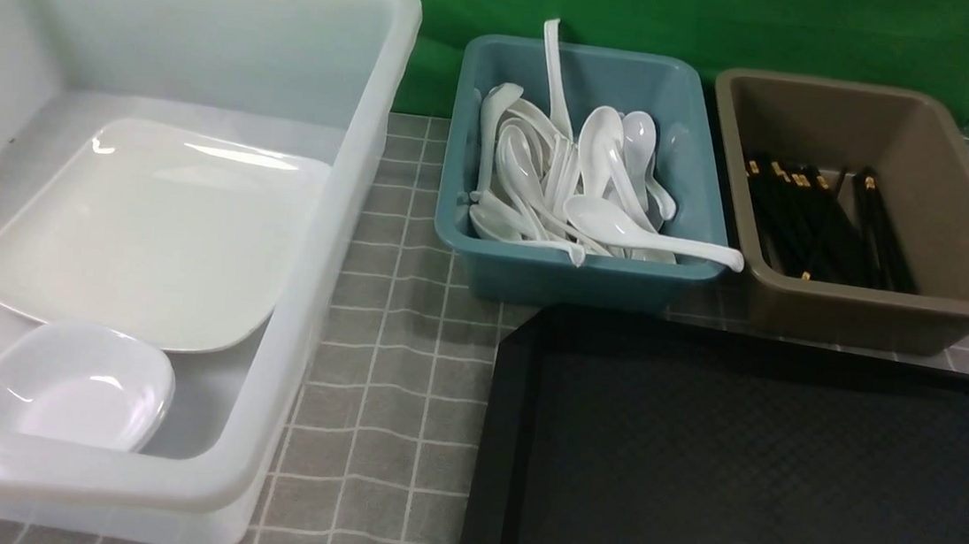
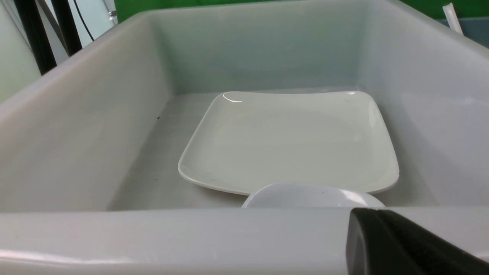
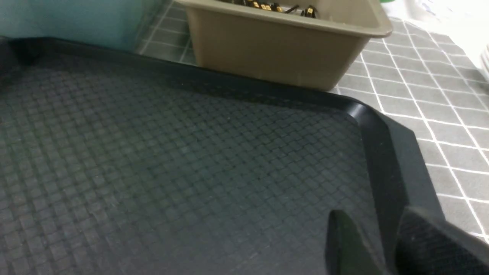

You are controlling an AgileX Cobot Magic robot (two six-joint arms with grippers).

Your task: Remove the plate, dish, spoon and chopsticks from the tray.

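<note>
The black tray [image 1: 749, 475] sits front right with nothing on it; it fills the right wrist view [image 3: 172, 152]. The plate [image 1: 151, 231] lies flat in the big white bin [image 1: 337, 231], with the small dish [image 1: 73, 388] in front of it; the left wrist view shows both, the plate [image 2: 290, 141] and the dish [image 2: 313, 194]. A spoon [image 1: 631, 228] lies on top of several spoons in the teal bin. The chopsticks [image 1: 818, 224] lie in the brown tub. My right gripper [image 3: 376, 214] hovers over the tray's corner, slightly open and empty. Only one left finger [image 2: 401, 244] shows, outside the bin's near wall.
The teal bin [image 1: 573, 276] and the brown tub [image 1: 889, 320] stand side by side behind the tray, the tub also in the right wrist view [image 3: 275, 49]. A grey checked cloth [image 1: 384, 387] covers the table between the white bin and the tray. A green backdrop stands behind.
</note>
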